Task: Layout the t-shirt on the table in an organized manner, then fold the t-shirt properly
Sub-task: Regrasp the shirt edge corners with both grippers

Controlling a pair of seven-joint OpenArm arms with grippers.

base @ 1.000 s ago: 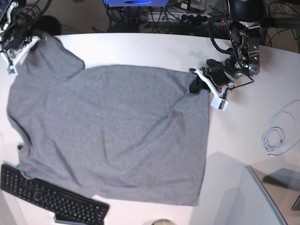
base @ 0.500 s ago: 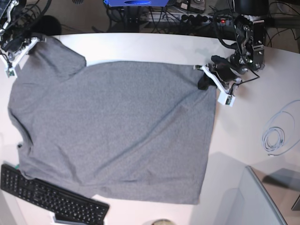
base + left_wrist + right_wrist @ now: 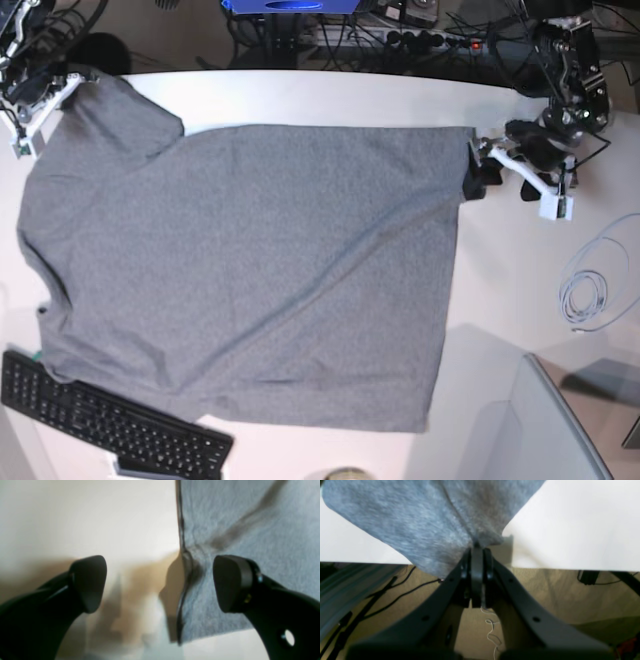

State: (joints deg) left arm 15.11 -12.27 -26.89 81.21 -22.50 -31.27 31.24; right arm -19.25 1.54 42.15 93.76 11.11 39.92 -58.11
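The grey t-shirt (image 3: 250, 270) lies spread across the white table (image 3: 330, 100), with a few shallow creases. At its far right corner, my left gripper (image 3: 478, 172) is open. In the left wrist view the gripper (image 3: 160, 582) has its jaws wide apart, the t-shirt (image 3: 245, 517) edge lying loose between them, and one fingertip (image 3: 232, 582) over the fabric. At the far left, my right gripper (image 3: 62, 88) is shut on the sleeve end. The right wrist view shows this gripper (image 3: 477, 555) pinching the t-shirt (image 3: 420, 522) right at the table (image 3: 570, 530) edge.
A black keyboard (image 3: 110, 420) sits at the near left, partly under the shirt's edge. A coiled white cable (image 3: 585, 295) lies on the right. A grey panel (image 3: 545, 430) stands at the near right. Cables and gear crowd the space behind the table.
My left gripper dragged the shirt's far right corner rightward and away, flattening that side, then opened and let the fabric go. The right gripper kept its grip and barely moved.
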